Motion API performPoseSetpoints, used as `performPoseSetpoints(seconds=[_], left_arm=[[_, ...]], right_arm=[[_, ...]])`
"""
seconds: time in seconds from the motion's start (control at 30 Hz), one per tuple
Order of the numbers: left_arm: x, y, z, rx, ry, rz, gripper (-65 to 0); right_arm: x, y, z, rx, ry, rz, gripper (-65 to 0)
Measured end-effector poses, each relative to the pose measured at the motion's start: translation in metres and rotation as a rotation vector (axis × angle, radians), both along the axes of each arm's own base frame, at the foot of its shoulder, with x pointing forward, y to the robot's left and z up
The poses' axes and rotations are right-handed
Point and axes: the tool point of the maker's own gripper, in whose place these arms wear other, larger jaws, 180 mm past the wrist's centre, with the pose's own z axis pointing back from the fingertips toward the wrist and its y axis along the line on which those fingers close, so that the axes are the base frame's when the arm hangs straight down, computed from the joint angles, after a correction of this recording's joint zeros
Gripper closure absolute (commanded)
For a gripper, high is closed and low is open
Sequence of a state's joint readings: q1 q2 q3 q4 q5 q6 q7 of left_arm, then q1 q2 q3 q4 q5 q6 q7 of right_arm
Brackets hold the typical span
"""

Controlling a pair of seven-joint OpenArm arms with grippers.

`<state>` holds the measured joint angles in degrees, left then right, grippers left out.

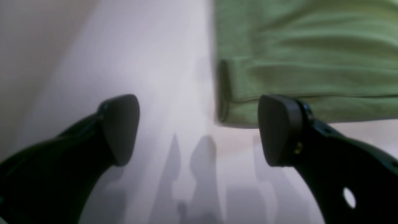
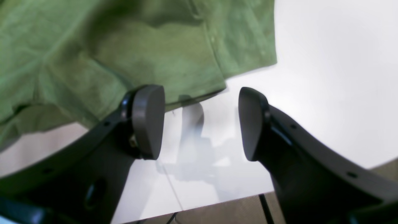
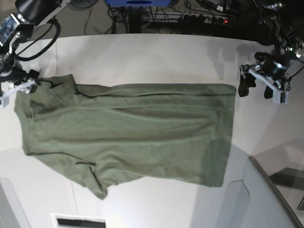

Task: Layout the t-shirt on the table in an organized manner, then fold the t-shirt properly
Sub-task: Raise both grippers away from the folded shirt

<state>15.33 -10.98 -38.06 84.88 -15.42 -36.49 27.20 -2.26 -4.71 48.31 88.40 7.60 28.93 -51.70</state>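
On the table (image 3: 156, 52), the t-shirt (image 3: 128, 135) lies lengthwise between both open, empty grippers: left (image 1: 199, 130) at its hem, right (image 2: 201, 123) at its shoulder.

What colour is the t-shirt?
Olive green, plain with no pattern. The t-shirt shows best in the base view.

White tabletop (image 3: 156, 57), smooth, curved far edge, faint seam lines. Lying directly on it: one olive-green t-shirt (image 3: 133, 133), spread lengthwise across the middle, mostly flat with long shallow creases. Hem end sits toward base view's right, sleeves and shoulder end toward its left. One sleeve bunched at the upper left corner, another pokes out at the lower left. Bare tabletop shows on every side of the shirt.
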Motion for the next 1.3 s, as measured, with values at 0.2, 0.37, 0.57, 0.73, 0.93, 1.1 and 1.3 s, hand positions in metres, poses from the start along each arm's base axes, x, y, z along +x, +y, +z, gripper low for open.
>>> performPoseSetpoints(seconds=[0.2, 0.37, 0.57, 0.73, 0.93, 1.1, 1.3], left_arm=[[-0.028, 0.006, -0.014, 0.015, 0.062, 0.007, -57.8], [-0.034, 0.009, -0.023, -0.011, 0.081, 0.027, -57.8], [-0.036, 0.013, -0.022, -0.007, 0.076, 0.036, -57.8], [-0.037, 0.013, -0.023, -0.006, 0.082, 0.038, -57.8], [-0.037, 0.013, -0.023, -0.007, 0.081, 0.038, -57.8], [-0.037, 0.013, -0.023, -0.007, 0.08, 0.038, -57.8], [-0.037, 0.013, -0.023, -0.008, 0.08, 0.038, -57.8]], right_arm=[[-0.01, 0.012, -0.029, 0.084, 0.065, 0.001, -34.1], [-0.003, 0.009, -0.035, 0.087, 0.033, -0.01, -28.8], [-0.002, 0.01, -0.039, 0.092, 0.029, -0.011, -28.5], [0.002, 0.007, -0.037, 0.084, 0.02, -0.01, -27.3], [0.006, 0.0, -0.039, 0.087, 0.028, -0.008, -1.7], [0.006, 0.003, -0.044, 0.109, 0.038, -0.004, -0.8], [0.022, 0.016, -0.04, 0.095, 0.034, 0.072, -0.8]])
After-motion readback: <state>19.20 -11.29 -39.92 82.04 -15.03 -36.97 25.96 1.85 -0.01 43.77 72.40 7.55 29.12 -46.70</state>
